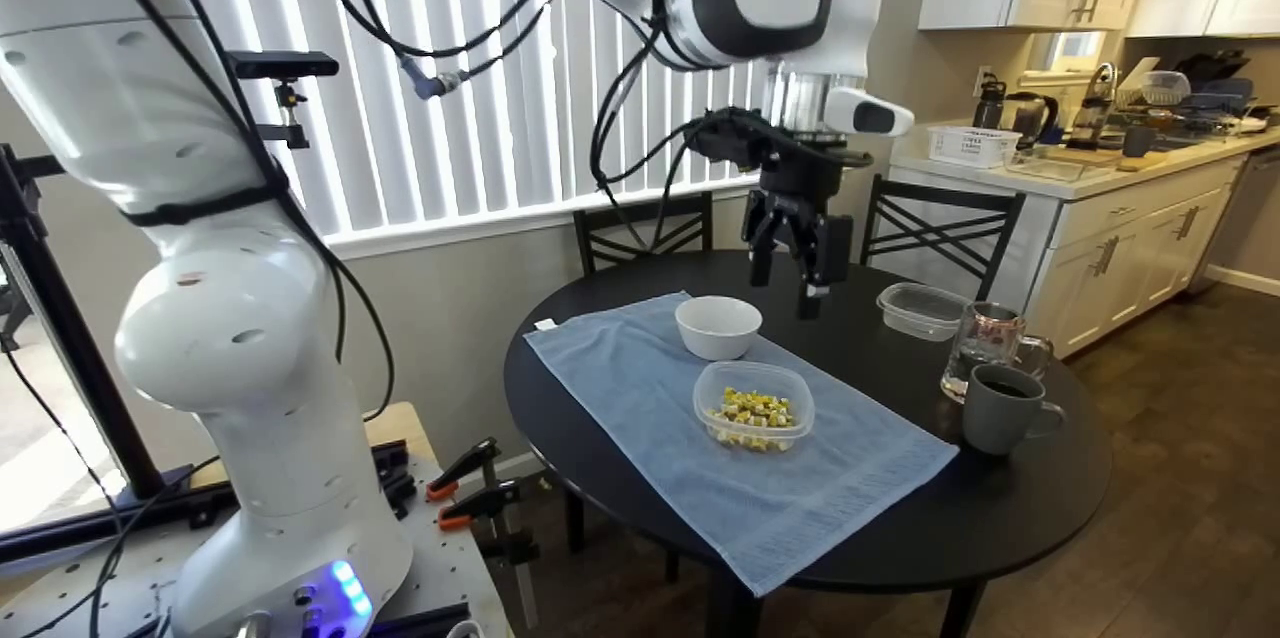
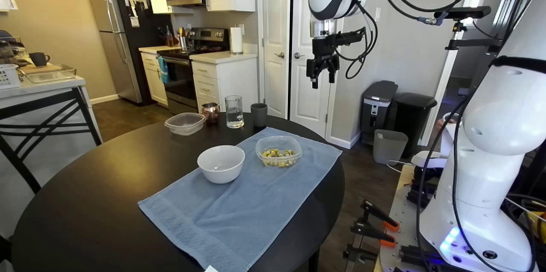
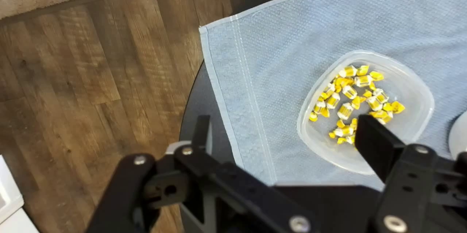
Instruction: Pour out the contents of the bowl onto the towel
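Gripper [image 3: 284, 127] aloft, jaws spread wide apart, grasping nothing; yellow pieces [image 3: 345, 111] lying in tub [image 3: 412, 114] on towel [image 1: 630, 418]; white bowl [image 1: 718, 343] near tub, also on towel

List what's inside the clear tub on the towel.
Small yellow and white pieces. In the wrist view, the end effector covers part of the tub; anything behind it there or under the pieces is hidden.

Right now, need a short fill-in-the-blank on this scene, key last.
The gripper is not shut but ____.
The yellow pieces lie in a clear container, not the round bowl coloured ____.
Vessels on the towel number ____.
Beside the glass stand a copper mug and a second mug coloured ____.
Answers: open; white; two; grey.
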Controlling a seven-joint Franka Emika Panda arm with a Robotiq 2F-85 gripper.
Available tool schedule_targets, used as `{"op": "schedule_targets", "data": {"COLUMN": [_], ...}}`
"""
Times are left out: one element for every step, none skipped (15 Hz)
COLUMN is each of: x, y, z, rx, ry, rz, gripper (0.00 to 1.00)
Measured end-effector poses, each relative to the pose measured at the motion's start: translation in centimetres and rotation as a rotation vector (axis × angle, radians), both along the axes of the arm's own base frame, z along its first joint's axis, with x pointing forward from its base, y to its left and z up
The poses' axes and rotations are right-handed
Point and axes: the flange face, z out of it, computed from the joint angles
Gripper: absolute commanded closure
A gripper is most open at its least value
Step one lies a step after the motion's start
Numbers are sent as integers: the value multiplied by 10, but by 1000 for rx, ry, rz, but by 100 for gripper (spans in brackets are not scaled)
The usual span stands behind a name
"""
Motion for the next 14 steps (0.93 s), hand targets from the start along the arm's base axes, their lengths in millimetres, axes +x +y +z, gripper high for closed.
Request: {"op": "schedule_targets", "data": {"x": [6,12,17,22,27,32,38,44,50,56,60,64,67,70], "y": [-3,-6,-8,-12,-15,-18,-20,-21,-22,-23,-23,-23,-22,-19], "z": [-21,-41,-59,-76,-94,-110,-126,-139,-151,-162,-170,-175,-177,-175], "rx": [3,3,1,-4,-12,-21,-33,-45,-57,-68,-78,-85,-91,-94], "ry": [23,43,55,60,63,62,55,42,27,10,-10,-33,-58,-82], "rz": [-3,-4,-8,-23,-46,-73,-102,-133,-163,-192,-216,-231,-236,-231], "gripper": [0,0,0,0,0,0,0,0,0,0,0,0,0,0]}}
